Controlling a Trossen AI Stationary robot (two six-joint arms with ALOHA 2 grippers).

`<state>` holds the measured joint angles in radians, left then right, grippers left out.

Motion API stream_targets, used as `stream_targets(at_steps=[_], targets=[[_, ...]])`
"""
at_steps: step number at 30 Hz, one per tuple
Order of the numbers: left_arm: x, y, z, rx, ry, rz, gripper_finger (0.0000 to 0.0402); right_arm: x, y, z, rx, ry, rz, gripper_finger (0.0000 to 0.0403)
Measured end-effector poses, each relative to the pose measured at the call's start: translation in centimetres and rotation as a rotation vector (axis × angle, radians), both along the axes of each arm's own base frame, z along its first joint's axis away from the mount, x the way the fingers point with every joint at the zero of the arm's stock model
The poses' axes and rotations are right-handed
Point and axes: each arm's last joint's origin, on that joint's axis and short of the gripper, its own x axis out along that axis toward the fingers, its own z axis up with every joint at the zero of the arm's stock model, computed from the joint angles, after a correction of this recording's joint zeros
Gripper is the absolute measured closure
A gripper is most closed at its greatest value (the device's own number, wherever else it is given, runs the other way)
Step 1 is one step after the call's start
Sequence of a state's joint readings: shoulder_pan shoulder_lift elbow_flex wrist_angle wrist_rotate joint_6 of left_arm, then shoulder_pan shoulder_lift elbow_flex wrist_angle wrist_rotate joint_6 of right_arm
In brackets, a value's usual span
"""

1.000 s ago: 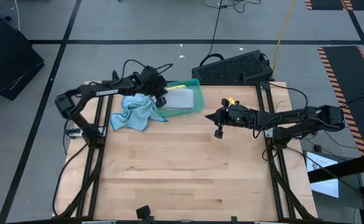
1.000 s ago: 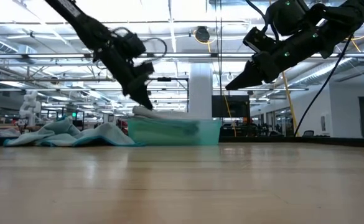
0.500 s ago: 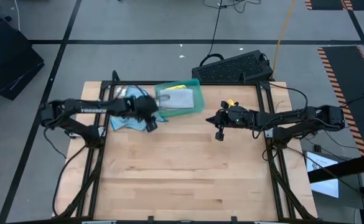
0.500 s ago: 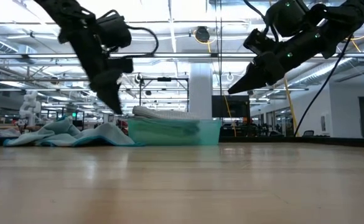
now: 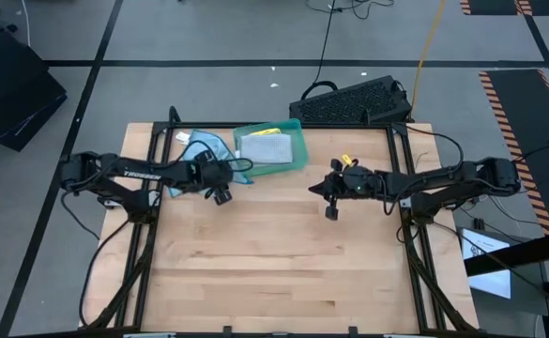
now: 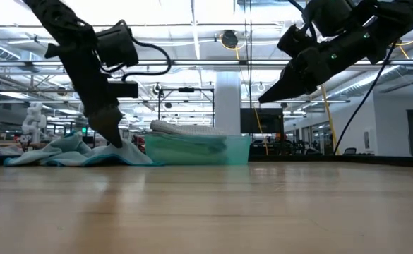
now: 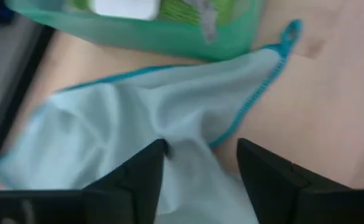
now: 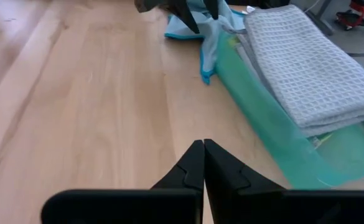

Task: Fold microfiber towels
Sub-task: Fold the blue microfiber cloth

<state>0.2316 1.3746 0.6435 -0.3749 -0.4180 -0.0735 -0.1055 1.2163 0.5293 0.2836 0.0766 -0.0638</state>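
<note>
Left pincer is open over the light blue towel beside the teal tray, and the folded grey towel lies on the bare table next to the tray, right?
Not quite. The folded grey towel lies in the teal tray, as the high view shows. The rest holds: the left pincer is open over the light blue towel beside the tray.

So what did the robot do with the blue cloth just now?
The left gripper swung away from the green tray toward its own side of the table and came down low over the blue cloth. Its jaws opened, one on each side of the cloth, which lies as crumpled as before. The right gripper stayed shut above the table, and the grey towel stayed in the tray.
</note>
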Motion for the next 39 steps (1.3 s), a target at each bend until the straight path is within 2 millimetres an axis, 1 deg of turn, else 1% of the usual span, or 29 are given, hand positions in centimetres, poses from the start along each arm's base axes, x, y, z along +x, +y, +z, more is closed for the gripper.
stream_targets(at_steps=[3,6,8,9,12,14,17,20,23,26,28,30,33,36,39], targets=[[-0.1,0.4,-0.3,-0.058,-0.029,-0.021,0.0244,0.1,0.4,0.0,0.009,-0.005,0.012,0.0403],[-0.3,0.4,-0.6,-0.07,-0.021,-0.044,0.0313,0.1,0.9,0.1,0.033,-0.016,0.019,0.0403],[-0.2,0.2,-0.6,-0.084,-0.022,-0.057,0.0368,0.2,1.3,0.2,0.049,-0.031,0.028,0.0403],[-0.1,0.0,-0.4,-0.104,-0.033,-0.062,0.0384,0.3,1.5,0.3,0.055,-0.043,0.034,0.0403],[0.3,-1.1,0.8,-0.142,-0.1,-0.086,0.0387,0.8,2.0,0.5,0.06,-0.096,0.045,0.0403],[0.7,-2.3,1.6,-0.17,-0.144,-0.133,0.039,1.2,2.4,0.5,0.048,-0.135,0.046,0.0403],[1.0,-4.5,3.0,-0.233,-0.203,-0.237,0.0395,1.8,2.8,0.0,0.05,-0.152,0.065,0.0395],[1.1,-6.6,3.9,-0.264,-0.26,-0.309,0.039,2.6,3.3,-0.8,0.055,-0.169,0.082,0.0379],[1.0,-8.4,4.1,-0.31,-0.278,-0.357,0.0392,3.4,3.8,-2.1,0.065,-0.158,0.096,0.0358],[0.4,-10.0,3.7,-0.371,-0.246,-0.337,0.0396,4.1,4.4,-3.1,0.089,-0.149,0.109,0.0337],[-0.3,-11.1,3.2,-0.421,-0.203,-0.292,0.0388,4.3,5.1,-3.7,0.107,-0.132,0.123,0.0325],[-0.9,-12.3,3.0,-0.464,-0.177,-0.257,0.0365,4.3,5.6,-4.2,0.118,-0.112,0.138,0.0316],[-1.6,-14.2,3.2,-0.519,-0.163,-0.241,0.0311,4.3,6.4,-4.7,0.125,-0.095,0.16,0.0308],[-1.6,-16.0,4.2,-0.553,-0.229,-0.226,0.0247,4.3,7.0,-4.7,0.126,-0.096,0.18,0.0305],[-1.6,-17.5,5.3,-0.517,-0.305,-0.233,0.0193,4.3,7.4,-4.7,0.128,-0.102,0.195,0.0305]])
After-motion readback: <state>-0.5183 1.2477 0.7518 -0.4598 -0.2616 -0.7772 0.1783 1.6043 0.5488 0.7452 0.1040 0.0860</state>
